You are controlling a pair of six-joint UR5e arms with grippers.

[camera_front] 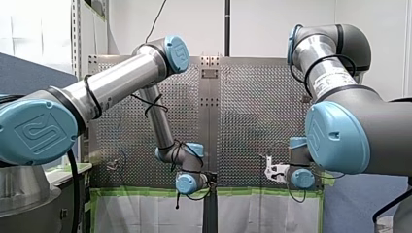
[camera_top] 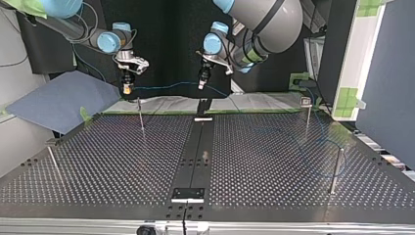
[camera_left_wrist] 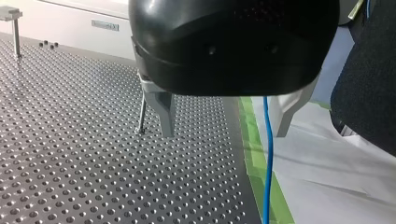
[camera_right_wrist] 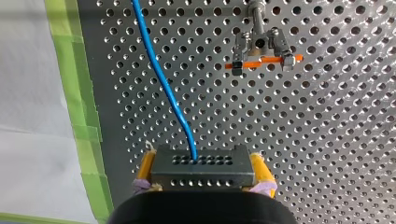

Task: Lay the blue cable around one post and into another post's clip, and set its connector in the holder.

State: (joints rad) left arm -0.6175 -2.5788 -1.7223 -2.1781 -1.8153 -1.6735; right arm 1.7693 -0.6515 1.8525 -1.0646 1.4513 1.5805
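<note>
The thin blue cable (camera_top: 166, 87) hangs in the air between my two grippers at the far edge of the perforated table (camera_top: 122, 161). My right gripper (camera_right_wrist: 204, 175), with yellow pads, is shut on the cable's dark connector block (camera_right_wrist: 203, 164); the cable (camera_right_wrist: 161, 74) runs away from it over the table. In the top view this gripper (camera_top: 127, 89) is at the left. My left gripper (camera_left_wrist: 224, 133) is open, its metal fingers (camera_left_wrist: 163, 114) wide apart, and the cable (camera_left_wrist: 267, 163) hangs between them without touching. In the top view it (camera_top: 202, 84) hovers near the middle.
A post with an orange-lined clip (camera_right_wrist: 259, 53) stands ahead of my right gripper. Thin posts rise from the table in the top view (camera_top: 140, 116), (camera_top: 308, 112), (camera_top: 335, 171). A black strip with a white bracket (camera_top: 187, 194) runs down the middle. Green tape (camera_left_wrist: 254, 154) edges the table.
</note>
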